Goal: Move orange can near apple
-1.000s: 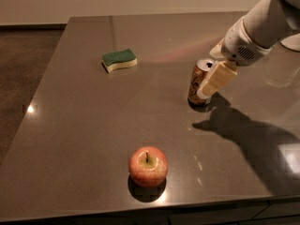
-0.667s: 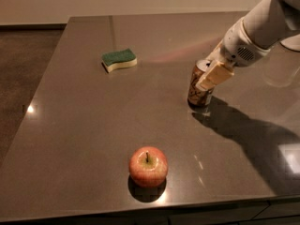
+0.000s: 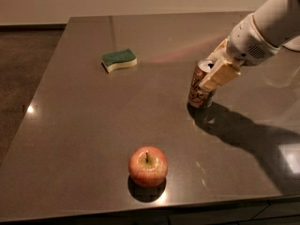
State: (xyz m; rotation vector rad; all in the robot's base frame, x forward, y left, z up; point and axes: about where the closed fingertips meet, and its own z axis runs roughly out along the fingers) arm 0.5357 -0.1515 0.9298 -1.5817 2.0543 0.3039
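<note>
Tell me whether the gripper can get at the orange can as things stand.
Probably yes. The gripper is right at the upper part of the orange can, which stands on the table, with nothing between them. The sponge and the apple lie well away from it.

The single arm (image 3: 276,18) enters from the upper right, its white forearm sloping down and to the left into a rounded white wrist (image 3: 248,46). The tan gripper (image 3: 211,73) points down-left from that wrist, low over the desk's (image 3: 84,125) right side, against the upper part of the orange can (image 3: 199,95).
</note>
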